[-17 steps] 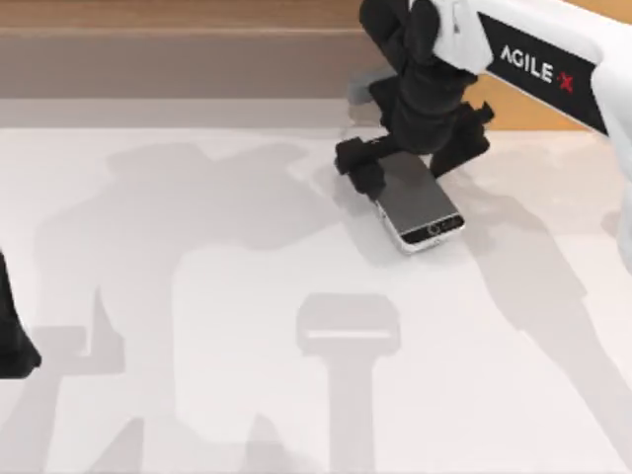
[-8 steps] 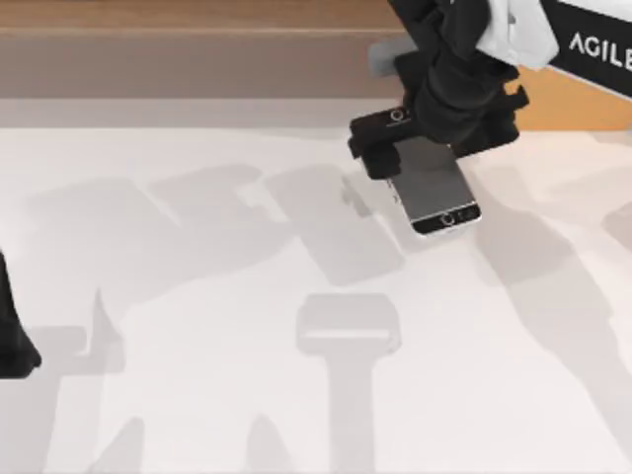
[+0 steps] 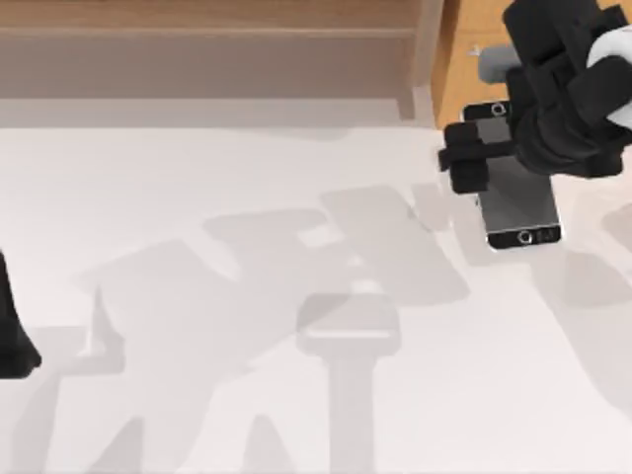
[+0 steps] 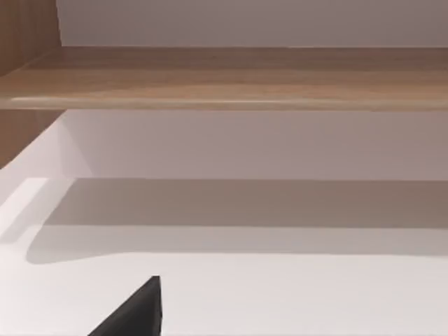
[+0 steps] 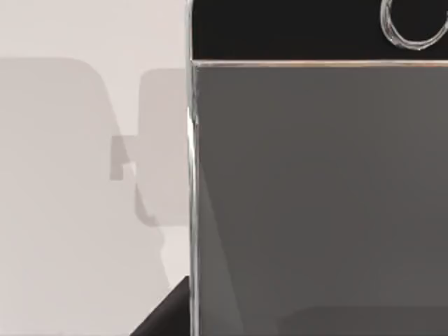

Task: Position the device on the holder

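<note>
The white table (image 3: pixel 197 217) carries a pale grey shadow (image 3: pixel 348 326) near the middle of its front edge, a flat shape with a light line across its head; grey shadows of the arms lie over it and no holder can be made out there. A wooden ledge (image 3: pixel 197 39) runs along the table's far edge. The right gripper (image 3: pixel 504 158) is near the far right corner, fingers clamped on the upper part of the device (image 3: pixel 521 205), which is held over the table surface. The device's long axis runs roughly from far edge to near edge, home-button end toward the near edge, screen facing up. The right wrist view shows the grey screen (image 5: pixel 315 196) close up, with the black bezel, the ring of the home button and a silver edge, which the top view renders small. The left gripper (image 3: pixel 12 341) sits parked at the left edge; its finger state cannot be told.
</note>
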Robot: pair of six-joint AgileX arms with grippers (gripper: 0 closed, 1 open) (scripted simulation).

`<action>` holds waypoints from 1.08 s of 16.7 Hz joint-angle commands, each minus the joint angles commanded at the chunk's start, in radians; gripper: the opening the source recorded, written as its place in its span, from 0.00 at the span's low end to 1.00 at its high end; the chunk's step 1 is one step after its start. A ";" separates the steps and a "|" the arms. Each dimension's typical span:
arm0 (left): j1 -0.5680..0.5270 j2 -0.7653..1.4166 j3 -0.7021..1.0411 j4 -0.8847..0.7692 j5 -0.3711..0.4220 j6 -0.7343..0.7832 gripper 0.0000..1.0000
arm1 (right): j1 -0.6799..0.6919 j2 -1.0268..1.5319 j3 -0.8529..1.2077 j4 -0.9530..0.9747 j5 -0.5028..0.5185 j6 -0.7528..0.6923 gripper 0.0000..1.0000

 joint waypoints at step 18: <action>0.000 0.000 0.000 0.000 0.000 0.000 1.00 | -0.385 -0.589 -0.763 0.813 0.216 -0.077 0.00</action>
